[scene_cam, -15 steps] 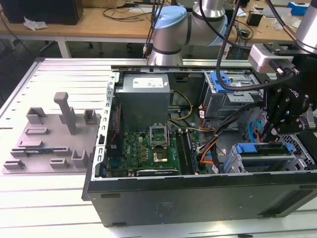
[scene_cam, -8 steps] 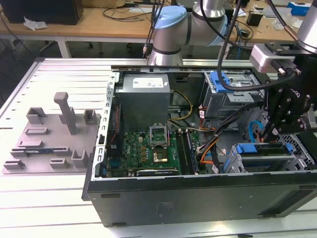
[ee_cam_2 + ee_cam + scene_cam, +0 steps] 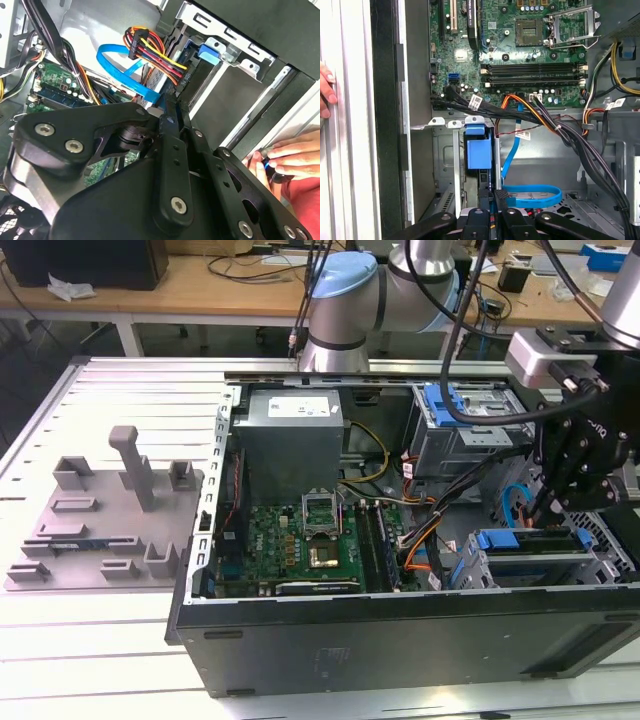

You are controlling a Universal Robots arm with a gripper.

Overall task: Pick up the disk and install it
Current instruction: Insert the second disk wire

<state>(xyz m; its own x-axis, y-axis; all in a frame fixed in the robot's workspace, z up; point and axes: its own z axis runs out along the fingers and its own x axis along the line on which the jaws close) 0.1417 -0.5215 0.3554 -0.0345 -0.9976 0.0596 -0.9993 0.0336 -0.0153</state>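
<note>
Something thin by the drive cage (image 3: 445, 121), most likely a cable plug, looks to be gripped by the clenched pincer (image 3: 490, 197), so it's best kept clear of the blue cable (image 3: 530, 196), and not forced.

The exterior view looks down at an angle from beyond the open computer case (image 3: 400, 540), taking in the whole case, the slatted table (image 3: 100, 620) and the arm (image 3: 350, 300) behind. The first wrist view looks straight down into the case from close above, past the gripper (image 3: 492, 210) to the motherboard (image 3: 520, 50). The second wrist view sits lower and tilted, very near the gripper's linkage. Both wrist views share the blue flat cable (image 3: 530, 195) and the drive cage (image 3: 235, 55)
</note>
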